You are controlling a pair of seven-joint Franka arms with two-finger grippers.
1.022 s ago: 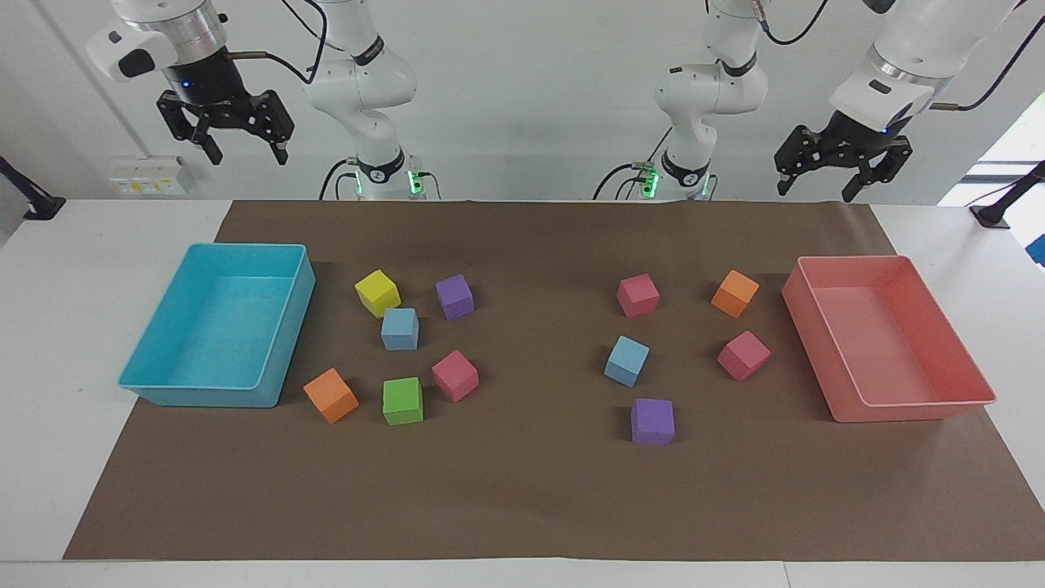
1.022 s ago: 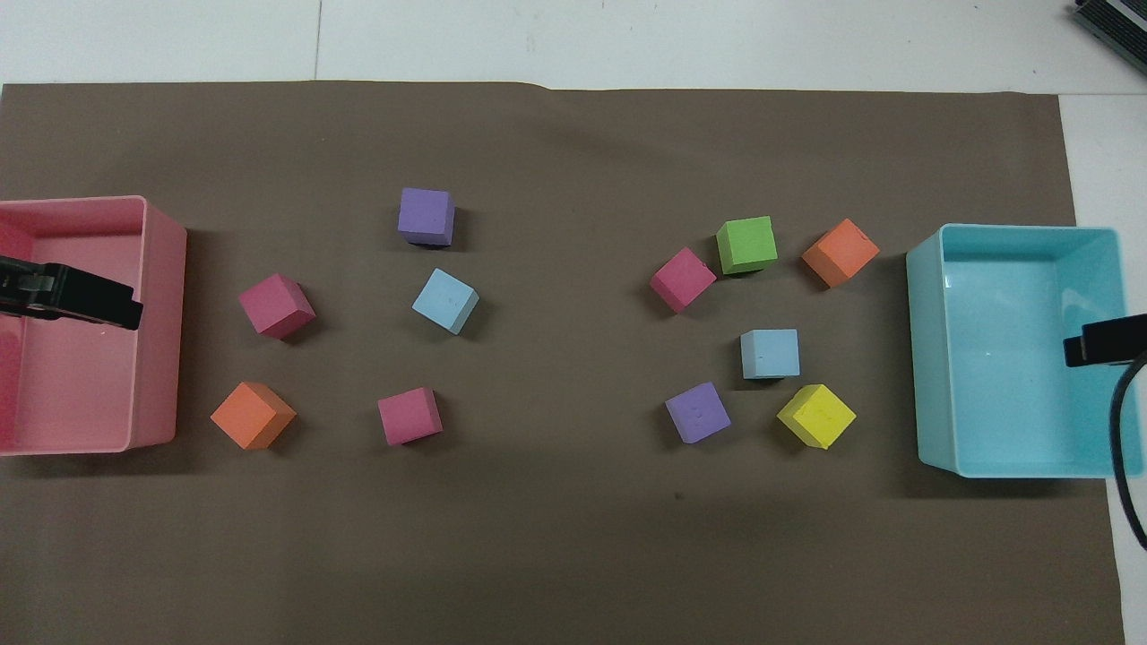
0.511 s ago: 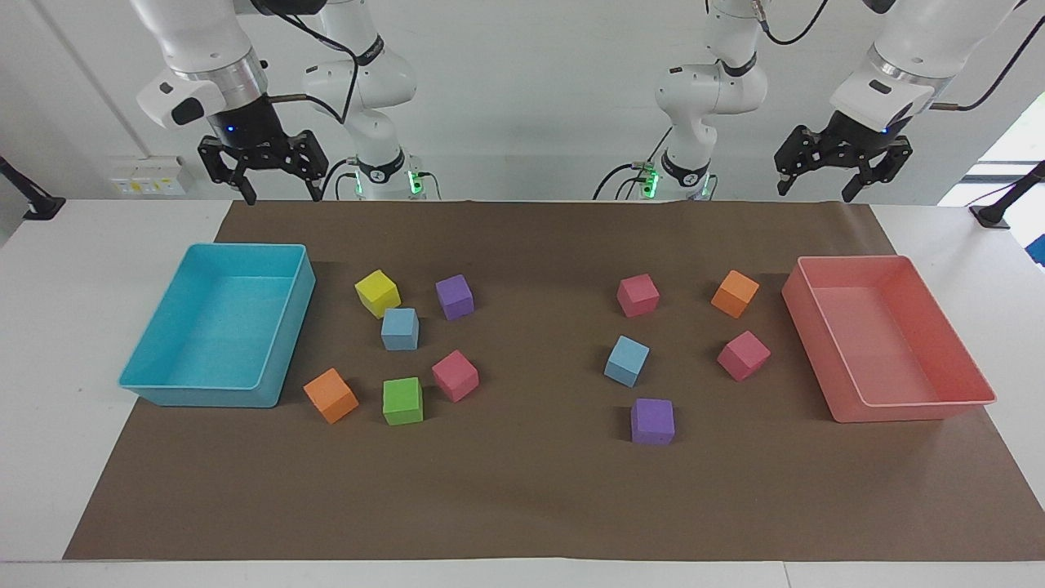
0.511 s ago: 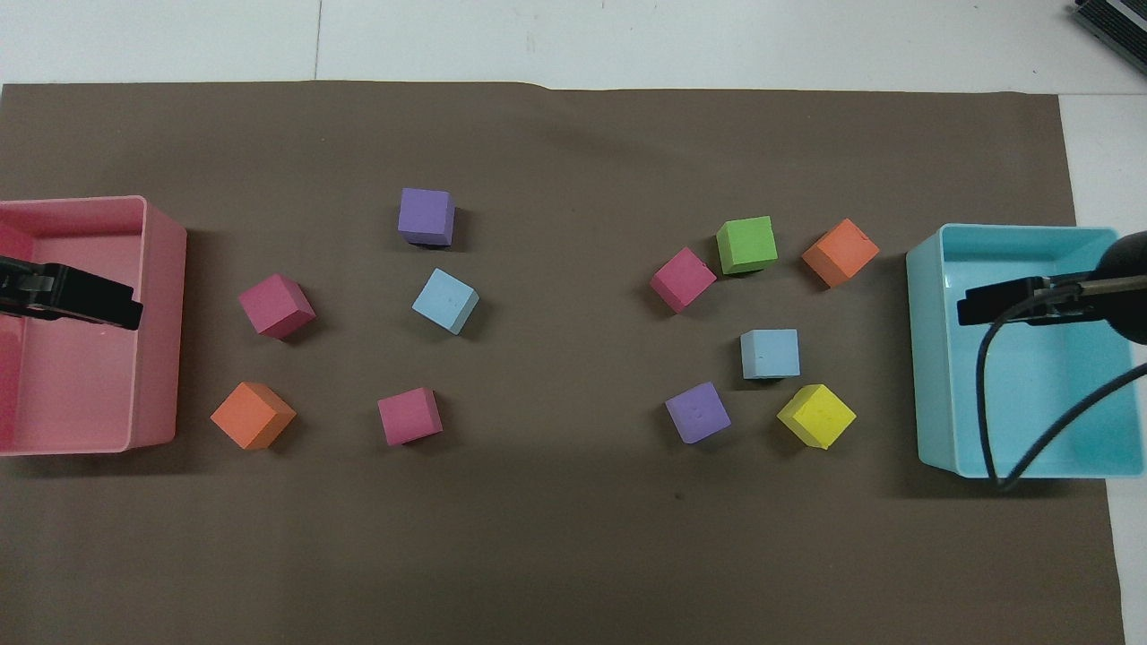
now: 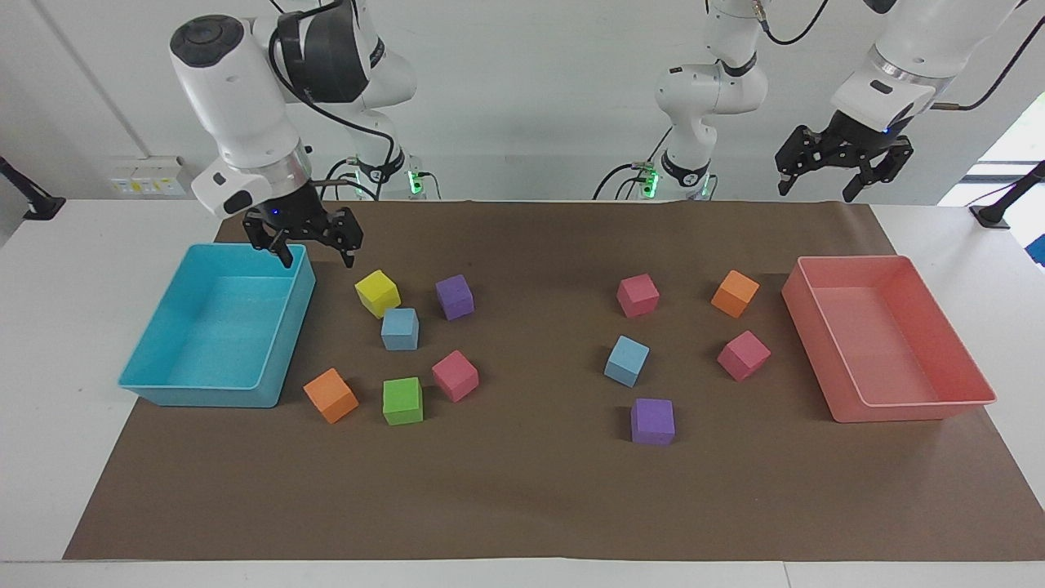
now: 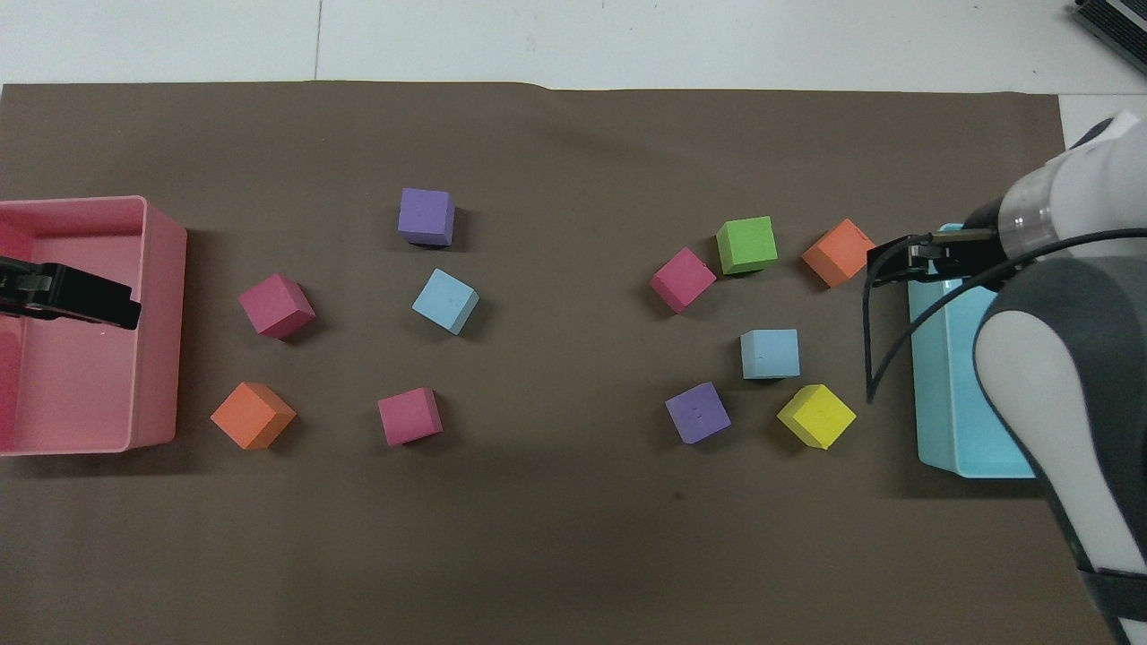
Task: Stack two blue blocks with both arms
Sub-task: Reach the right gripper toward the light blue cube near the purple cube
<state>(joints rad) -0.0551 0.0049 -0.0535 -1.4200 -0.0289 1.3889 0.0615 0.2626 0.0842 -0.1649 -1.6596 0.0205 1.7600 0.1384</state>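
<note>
Reading the facing view from its left edge, the turquoise tray comes first. My right gripper hangs in the air over the tray wall that faces the cubes, jaws apart and holding nothing. This view sets it above the tray's one o'clock corner. The overhead view sets it by the corner next to an orange cube, so I cannot tell which end of that wall it is over. From above its fingers are seen edge-on and the gap between them does not show; only the facing view gives it.

Next is the first blue block, flat on the paper. A yellow cube is just beside it at eleven o'clock and a green cube lies near it at six. The second blue block lies well apart, toward my left arm's end, turned a little, with a purple cube at five o'clock. Neither block is touched.

Then comes the pink tray. My left gripper waits high at eleven o'clock of it, jaws apart and empty. The overhead view shows only its black tip over that tray.

Everything lies on a brown paper sheet on a white table. The wall by my bases is white, with a socket panel on it.
</note>
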